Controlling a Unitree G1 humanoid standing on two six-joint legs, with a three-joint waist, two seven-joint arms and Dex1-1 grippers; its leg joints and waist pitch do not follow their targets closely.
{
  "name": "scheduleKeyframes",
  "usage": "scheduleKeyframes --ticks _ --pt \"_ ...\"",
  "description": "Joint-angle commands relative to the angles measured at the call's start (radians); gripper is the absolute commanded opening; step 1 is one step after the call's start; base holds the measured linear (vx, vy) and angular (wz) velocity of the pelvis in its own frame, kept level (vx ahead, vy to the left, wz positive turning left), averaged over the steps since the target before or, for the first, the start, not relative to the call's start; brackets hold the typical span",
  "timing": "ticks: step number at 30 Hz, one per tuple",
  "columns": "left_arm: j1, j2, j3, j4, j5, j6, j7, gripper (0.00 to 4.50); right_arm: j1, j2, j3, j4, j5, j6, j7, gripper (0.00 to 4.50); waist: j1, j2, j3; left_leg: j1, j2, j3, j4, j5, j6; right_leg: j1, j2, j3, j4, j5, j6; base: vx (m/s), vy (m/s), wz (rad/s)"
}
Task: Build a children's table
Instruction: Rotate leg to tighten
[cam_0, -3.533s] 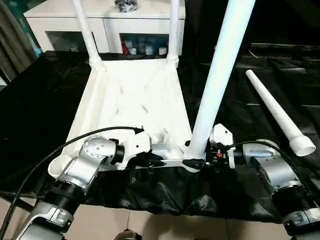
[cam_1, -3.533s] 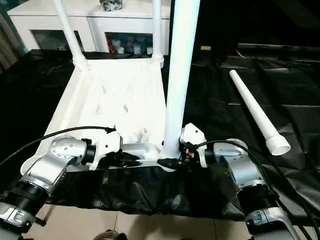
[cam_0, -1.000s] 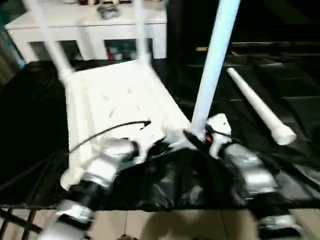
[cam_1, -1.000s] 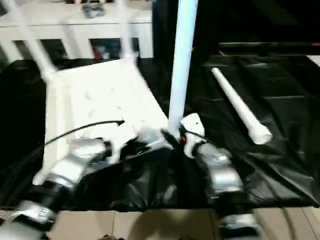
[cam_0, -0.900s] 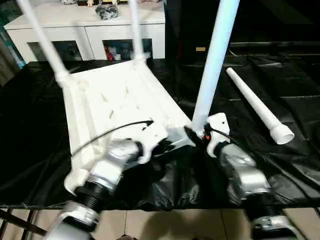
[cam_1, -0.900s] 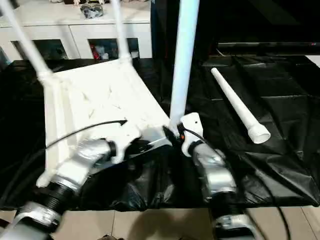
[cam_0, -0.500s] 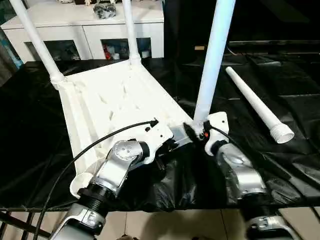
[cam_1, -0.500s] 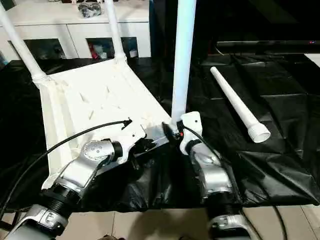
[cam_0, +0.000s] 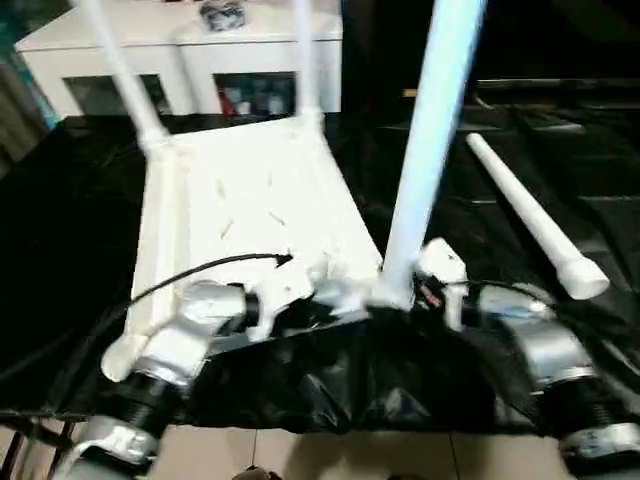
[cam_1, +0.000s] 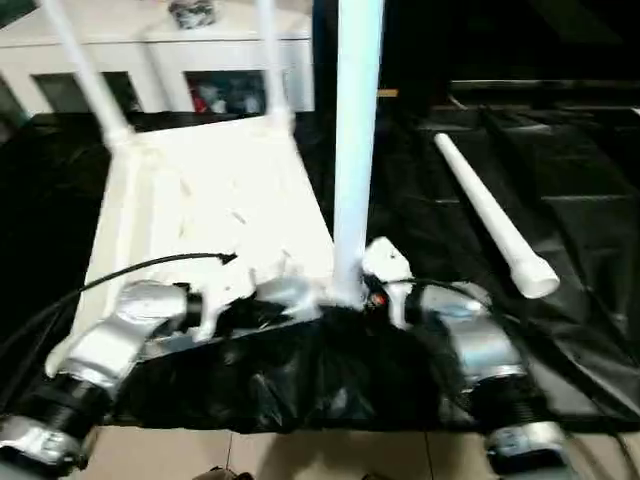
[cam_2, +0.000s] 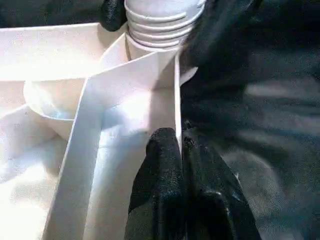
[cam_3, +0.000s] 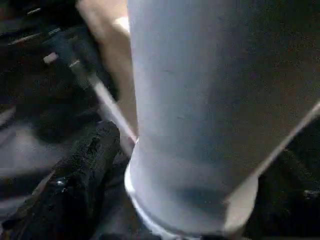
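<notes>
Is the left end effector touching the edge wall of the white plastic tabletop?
Touching. The left wrist view shows the left end effector pinching the thin edge wall of the white plastic tabletop.

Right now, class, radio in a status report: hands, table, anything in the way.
Left hand pinching tabletop rim. Right hand at third leg's base, grip unclear. Fourth leg lying loose on black sheet. Nothing blocking.

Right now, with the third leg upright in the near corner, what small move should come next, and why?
Probably keep turning the upright leg with the right gripper while the left gripper pinches the tabletop rim: thread ridges show above the socket, so it looks not fully seated.
</notes>
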Motion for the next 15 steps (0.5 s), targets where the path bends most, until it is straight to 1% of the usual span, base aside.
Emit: scheduleKeyframes --ticks 1,2,3,5,6,8,9,10,11,12,13,15 --pt "-0.025 0.008 -0.006 -0.003 0.006 -0.018 -0.007 0.00 0.001 0.012 0.075 -0.007 0.009 -0.002 0.090 3.83 0.006 -0.022 -0.061 0.008 0.038 -0.013 -0.057 -0.265 0.075 0.040 -0.047 0.035 -0.061 -0.281 -0.216 0.000 0.000 0.00" --pt "-0.029 0.014 -0.004 0.005 0.005 -0.024 -0.017 0.00 -0.003 0.007 0.082 -0.001 0.006 -0.007 0.110 3.83 0.009 -0.021 -0.061 0.010 0.039 -0.013 -0.058 -0.265 0.072 0.040 -0.048 0.035 -0.060 -0.284 -0.219 0.000 0.000 0.00" --pt "-0.030 0.017 -0.003 0.007 0.005 -0.027 -0.021 0.00 -0.004 0.005 0.085 0.000 0.004 -0.010 0.117 3.83 0.011 -0.024 -0.061 0.011 0.039 -0.012 -0.057 -0.266 0.071 0.039 -0.047 0.035 -0.061 -0.287 -0.219 0.000 0.000 0.00" --pt "-0.034 0.027 -0.002 0.010 -0.002 -0.029 -0.039 0.00 -0.007 -0.002 0.091 -0.018 0.026 0.009 0.148 3.57 0.016 -0.023 -0.059 0.015 0.040 -0.013 -0.060 -0.283 0.059 0.037 -0.048 0.036 -0.062 -0.309 -0.215 0.000 0.000 0.00" --pt "-0.035 0.031 -0.002 0.011 -0.004 -0.030 -0.043 0.00 -0.007 -0.004 0.092 -0.027 0.035 0.016 0.156 3.57 0.016 -0.025 -0.059 0.015 0.040 -0.012 -0.060 -0.286 0.057 0.038 -0.047 0.037 -0.062 -0.311 -0.214 0.000 0.000 0.00" --pt "-0.039 0.041 -0.003 0.014 -0.014 -0.035 -0.061 0.00 -0.009 -0.006 0.093 -0.041 0.048 0.031 0.183 3.42 0.018 -0.022 -0.059 0.017 0.040 -0.013 -0.061 -0.298 0.048 0.037 -0.047 0.037 -0.062 -0.309 -0.217 0.000 0.000 0.00" --pt "-0.040 0.046 -0.004 0.015 -0.019 -0.036 -0.073 0.00 -0.008 -0.006 0.096 -0.045 0.047 0.036 0.191 3.33 0.018 -0.023 -0.059 0.016 0.041 -0.013 -0.061 -0.300 0.047 0.037 -0.047 0.037 -0.062 -0.306 -0.217 0.000 0.000 0.00" --pt "-0.040 0.050 -0.004 0.017 -0.022 -0.038 -0.082 0.00 -0.007 -0.005 0.097 -0.047 0.046 0.037 0.197 3.24 0.018 -0.021 -0.059 0.015 0.040 -0.013 -0.061 -0.299 0.044 0.038 -0.047 0.037 -0.060 -0.297 -0.218 0.000 0.000 0.00" --pt "-0.040 0.051 -0.005 0.018 -0.022 -0.040 -0.084 0.00 -0.005 -0.005 0.098 -0.048 0.044 0.036 0.198 3.07 0.018 -0.023 -0.060 0.015 0.039 -0.013 -0.061 -0.298 0.043 0.038 -0.047 0.037 -0.060 -0.292 -0.220 0.000 0.000 0.00" --pt "-0.039 0.053 -0.005 0.024 -0.018 -0.047 -0.088 0.00 0.001 -0.004 0.101 -0.052 0.042 0.036 0.200 3.07 0.018 -0.022 -0.060 0.015 0.039 -0.013 -0.061 -0.295 0.043 0.039 -0.048 0.038 -0.059 -0.290 -0.220 0.000 0.000 0.00" --pt "-0.039 0.053 -0.006 0.027 -0.017 -0.048 -0.089 0.00 0.005 -0.003 0.101 -0.055 0.042 0.035 0.198 2.94 0.019 -0.022 -0.060 0.016 0.039 -0.013 -0.060 -0.292 0.042 0.038 -0.048 0.038 -0.059 -0.283 -0.221 0.000 0.000 0.00" --pt "-0.037 0.050 -0.007 0.027 -0.016 -0.046 -0.087 0.00 0.017 -0.003 0.100 -0.067 0.048 0.040 0.194 2.89 0.019 -0.023 -0.060 0.014 0.039 -0.013 -0.060 -0.287 0.042 0.041 -0.049 0.038 -0.059 -0.281 -0.222 0.000 0.000 0.00"
